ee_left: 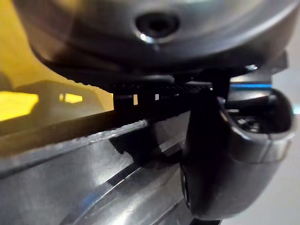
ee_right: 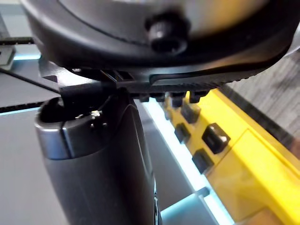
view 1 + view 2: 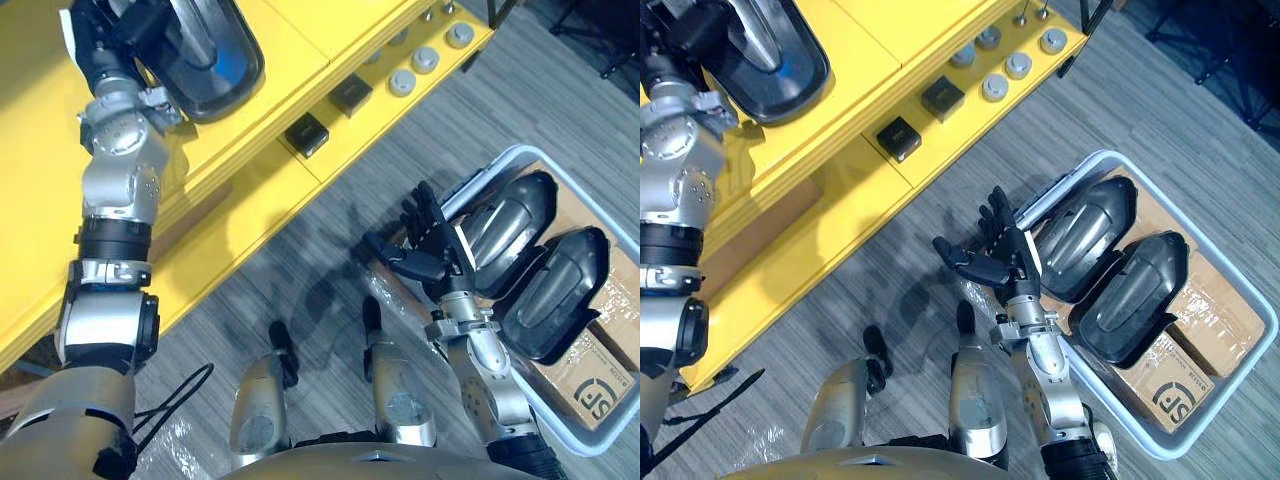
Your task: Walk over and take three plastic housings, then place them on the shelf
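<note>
found left hand against first housing lying on top of yellow shelf. could not tell the grip: fingers hidden behind that housing. found right hand with fingers straight and spread, thumb out, holding nothing. located second housing and third housing just to its right, side by side on cardboard inside grey bin, rim just beside the fingers. noted black boxes and grey discs on a lower ledge, between both hands.
</note>
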Controlling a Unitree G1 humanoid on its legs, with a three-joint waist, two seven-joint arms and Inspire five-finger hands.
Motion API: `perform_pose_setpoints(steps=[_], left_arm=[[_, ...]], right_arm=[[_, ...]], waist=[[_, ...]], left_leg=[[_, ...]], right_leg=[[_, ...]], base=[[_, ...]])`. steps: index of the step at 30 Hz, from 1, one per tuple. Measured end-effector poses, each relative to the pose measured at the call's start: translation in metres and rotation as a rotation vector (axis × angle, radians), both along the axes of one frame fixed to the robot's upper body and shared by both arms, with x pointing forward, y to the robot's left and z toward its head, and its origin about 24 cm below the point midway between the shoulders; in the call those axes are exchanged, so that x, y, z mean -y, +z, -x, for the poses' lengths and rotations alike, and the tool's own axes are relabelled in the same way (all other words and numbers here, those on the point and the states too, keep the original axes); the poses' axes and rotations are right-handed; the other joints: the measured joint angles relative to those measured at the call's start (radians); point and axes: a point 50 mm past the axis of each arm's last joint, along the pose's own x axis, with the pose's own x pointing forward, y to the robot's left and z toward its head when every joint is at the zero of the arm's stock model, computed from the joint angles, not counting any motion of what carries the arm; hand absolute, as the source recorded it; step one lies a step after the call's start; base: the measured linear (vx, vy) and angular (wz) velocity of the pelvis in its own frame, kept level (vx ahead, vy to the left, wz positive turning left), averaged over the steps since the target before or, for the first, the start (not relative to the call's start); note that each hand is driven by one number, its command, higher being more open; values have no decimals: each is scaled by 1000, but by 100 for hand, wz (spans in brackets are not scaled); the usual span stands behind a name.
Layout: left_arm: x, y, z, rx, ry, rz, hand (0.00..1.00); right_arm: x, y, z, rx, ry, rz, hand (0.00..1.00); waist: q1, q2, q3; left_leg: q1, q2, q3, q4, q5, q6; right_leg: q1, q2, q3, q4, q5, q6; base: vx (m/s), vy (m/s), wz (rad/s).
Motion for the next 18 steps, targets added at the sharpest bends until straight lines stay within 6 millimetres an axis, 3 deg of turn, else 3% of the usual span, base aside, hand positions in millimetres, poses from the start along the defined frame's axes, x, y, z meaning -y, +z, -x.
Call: perform_pose_setpoints(steps=[3, 4, 8, 10, 18], left_arm=[[-3, 3, -2, -10, 28, 9, 0], [-5, 6, -3, -15, 38, 9, 100], [-12, 14, -4, -31, 73, -8, 100], [-20, 7, -7, -109, 99, -48, 100], [-33, 6, -6, -151, 139, -65, 100]], right_arm=[[-7, 1, -1, 1, 13, -8, 100], [-10, 1, -2, 1, 13, -18, 100], [-16, 1, -2, -2, 20, -32, 100], [-17, 1, -2, -4, 18, -35, 100], [-18, 0, -2, -14, -3, -39, 100]], waist=[[2, -9, 7], [2, -13, 9], [-1, -15, 14], [-3, -14, 15], [0, -14, 25]], left_leg=[[-4, -3, -1, -8, 8, -3], [-5, -4, -1, -15, 14, -3], [-18, -2, -1, -19, 23, -5], [-18, 3, -1, -19, 24, -5], [-11, 3, -3, -18, 27, -6]], right_leg=[[-13, 1, 0, 12, -4, -5], [-21, 0, 0, 20, -6, -7], [-39, 1, -2, 28, -6, -7], [-43, 1, 0, 35, -6, -8], [-35, 1, -2, 38, -6, -7]], base=[[-41, -6, 1], [-40, -10, 1], [-45, -13, 0], [0, 0, 0], [0, 0, 0]])
